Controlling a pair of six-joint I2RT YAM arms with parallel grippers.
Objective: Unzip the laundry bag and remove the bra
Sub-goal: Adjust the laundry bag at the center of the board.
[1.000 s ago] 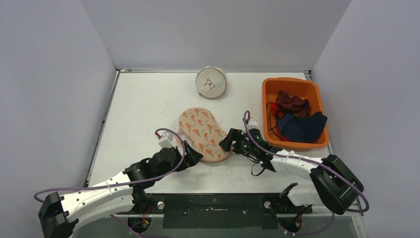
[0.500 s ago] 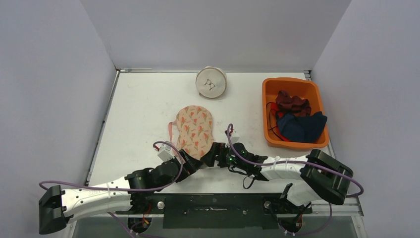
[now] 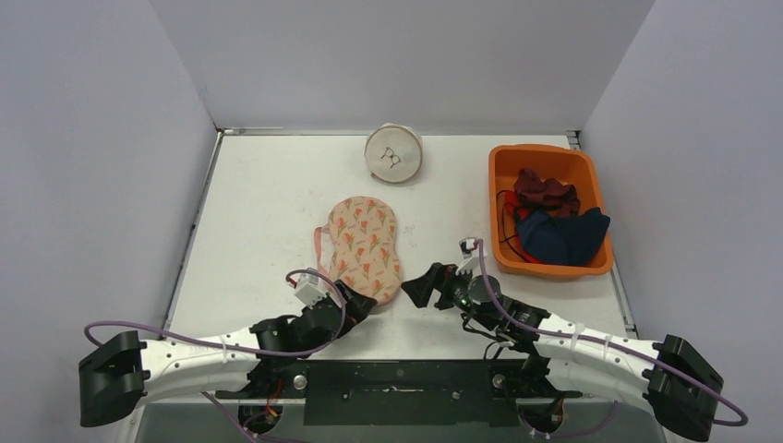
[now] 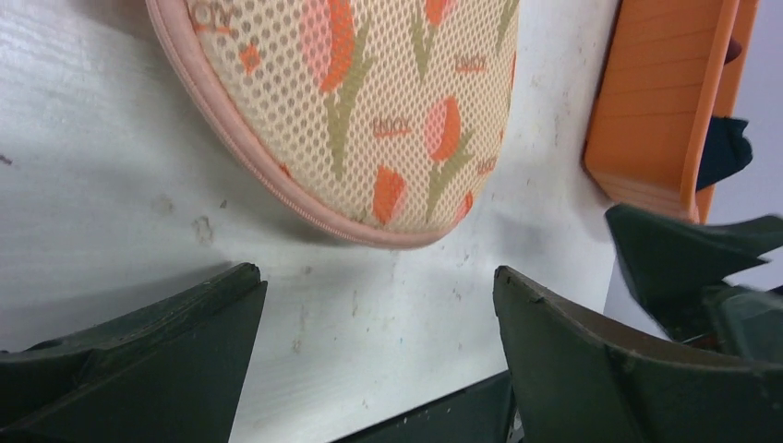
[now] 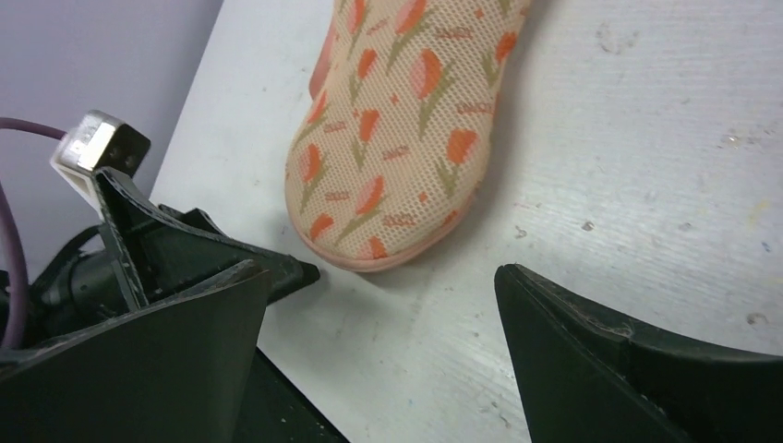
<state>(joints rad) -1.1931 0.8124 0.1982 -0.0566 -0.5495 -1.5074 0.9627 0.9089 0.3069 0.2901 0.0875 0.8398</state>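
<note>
Peach tulip-print mesh laundry bag flat on white tabletop, zipped, long axis running straight away from left pincer — near end just ahead of its wide-open, empty jaws. Right pincer likewise spread, empty, farther off — bag ahead-left. Bra unseen.

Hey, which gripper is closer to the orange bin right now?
Right. The right gripper sits left of the orange bin; the left gripper is farther off, beyond the near end of the floral mesh laundry bag.
</note>
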